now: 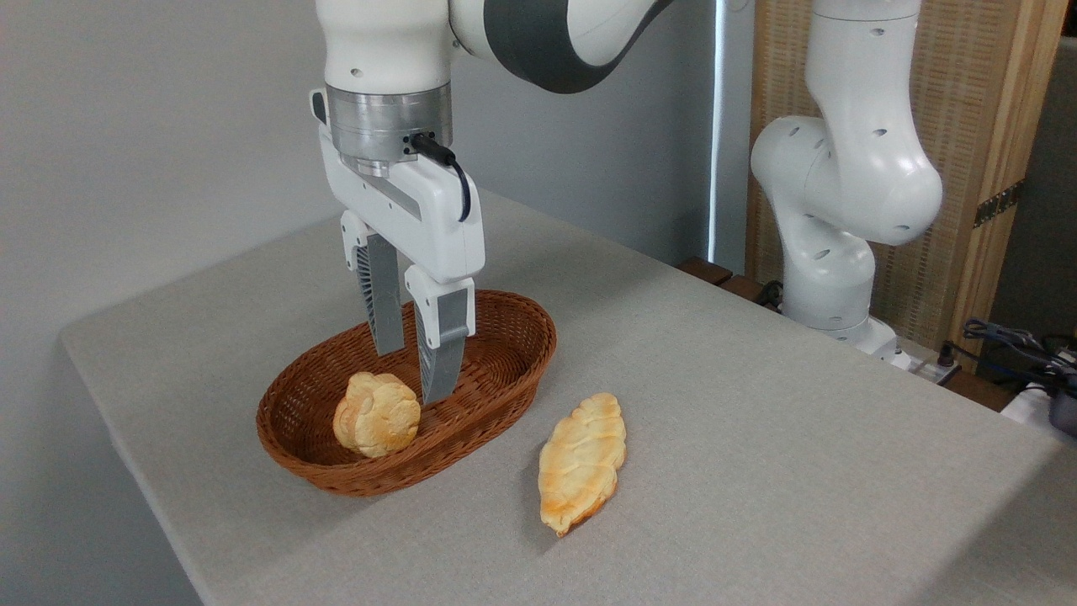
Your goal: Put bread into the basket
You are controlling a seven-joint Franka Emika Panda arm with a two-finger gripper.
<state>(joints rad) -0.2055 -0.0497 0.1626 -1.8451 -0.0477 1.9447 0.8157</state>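
1 bread on table beside basket rim; jaws parted wide, empty, over basket.

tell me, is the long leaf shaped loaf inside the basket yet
No, the bread lies on the table to the right of the basket, which holds only a round bun.

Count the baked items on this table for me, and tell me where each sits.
2. The round bun lies in the basket, under the open gripper. The bread lies on the table, right of the basket.

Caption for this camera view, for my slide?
Open gripper above basket holding a bun; bread on table.
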